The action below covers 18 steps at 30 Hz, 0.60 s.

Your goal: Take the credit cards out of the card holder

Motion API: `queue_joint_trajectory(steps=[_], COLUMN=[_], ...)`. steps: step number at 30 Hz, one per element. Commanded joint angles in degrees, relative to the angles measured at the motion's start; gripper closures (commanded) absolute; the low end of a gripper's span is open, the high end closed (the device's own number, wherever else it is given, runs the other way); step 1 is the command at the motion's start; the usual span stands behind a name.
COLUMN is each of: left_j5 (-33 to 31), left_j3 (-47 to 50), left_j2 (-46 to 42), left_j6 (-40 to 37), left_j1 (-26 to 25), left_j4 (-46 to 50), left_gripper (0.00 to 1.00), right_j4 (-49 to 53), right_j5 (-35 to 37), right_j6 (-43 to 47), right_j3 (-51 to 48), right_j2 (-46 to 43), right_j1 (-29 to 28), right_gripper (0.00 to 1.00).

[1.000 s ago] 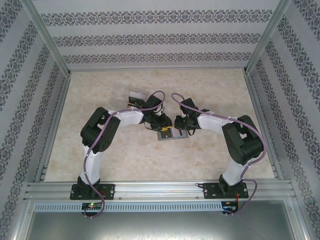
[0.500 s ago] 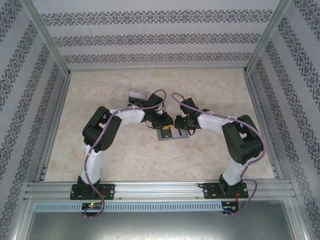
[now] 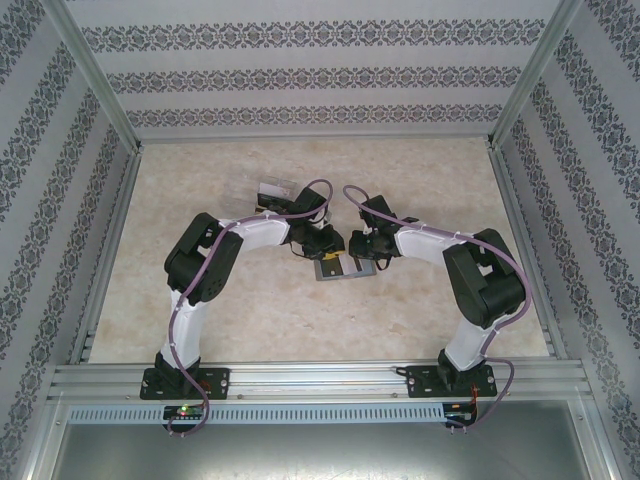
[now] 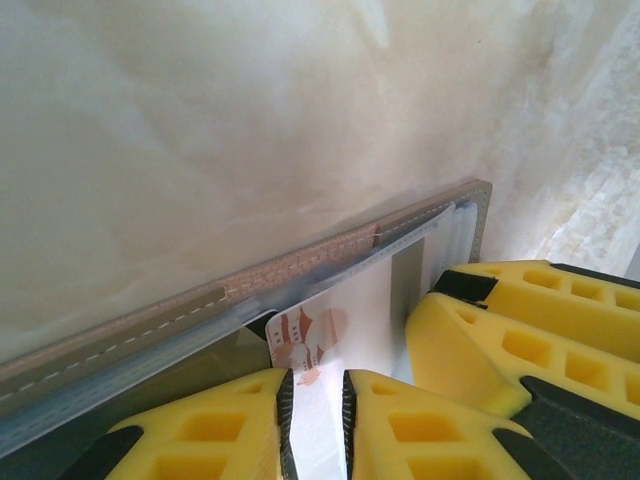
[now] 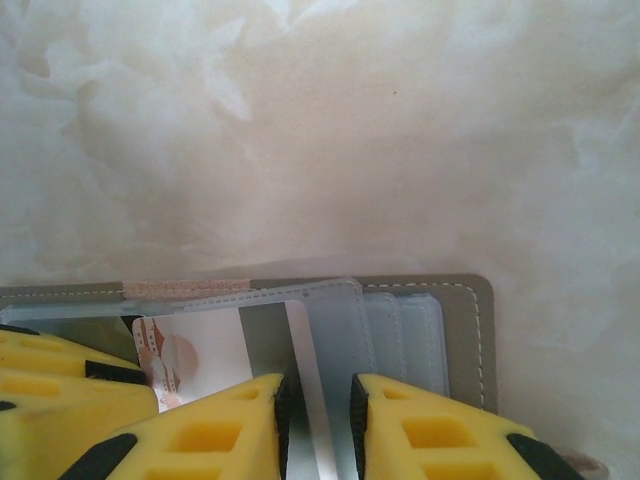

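Matt grey, leather-look card holder (image 5: 466, 340), pale stitching along its twelve o'clock edge, carries glossy clear plastic sleeves and a smooth, shiny white card (image 5: 200, 350) on a polished, marble-look table (image 5: 350, 130). The yellow fingers (image 4: 200, 440) at six o'clock look like matt moulded plastic, and the frame rail (image 3: 320, 378) is brushed metal.

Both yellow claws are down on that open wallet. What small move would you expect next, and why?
Probably the left gripper should close and draw gently back, sliding the white card out of its clear pocket. Its jaws look part open over the card's face, and part of the card sits under the sleeve. The right gripper appears part open over the card holder, and closing it should keep the holder from following.
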State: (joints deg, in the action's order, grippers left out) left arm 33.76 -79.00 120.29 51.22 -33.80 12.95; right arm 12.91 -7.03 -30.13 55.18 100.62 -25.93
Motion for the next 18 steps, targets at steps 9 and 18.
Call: queue_joint_trajectory(steps=[9, 18], left_j5=[-5.4, -1.8], left_j3=[3.7, 3.0], left_j2=[-5.7, -2.8], left_j6=[-0.3, 1.1], left_j1=[-0.6, -0.6], left_j4=[1.6, -0.8], left_gripper=[0.76, 0.74], right_j4=[2.5, 2.5], right_j5=[-0.9, -1.1], right_j6=[-1.0, -0.9], right_j3=[0.4, 0.4], right_j2=[2.3, 2.3], right_j1=[0.6, 0.6], right_gripper=[0.74, 0.74])
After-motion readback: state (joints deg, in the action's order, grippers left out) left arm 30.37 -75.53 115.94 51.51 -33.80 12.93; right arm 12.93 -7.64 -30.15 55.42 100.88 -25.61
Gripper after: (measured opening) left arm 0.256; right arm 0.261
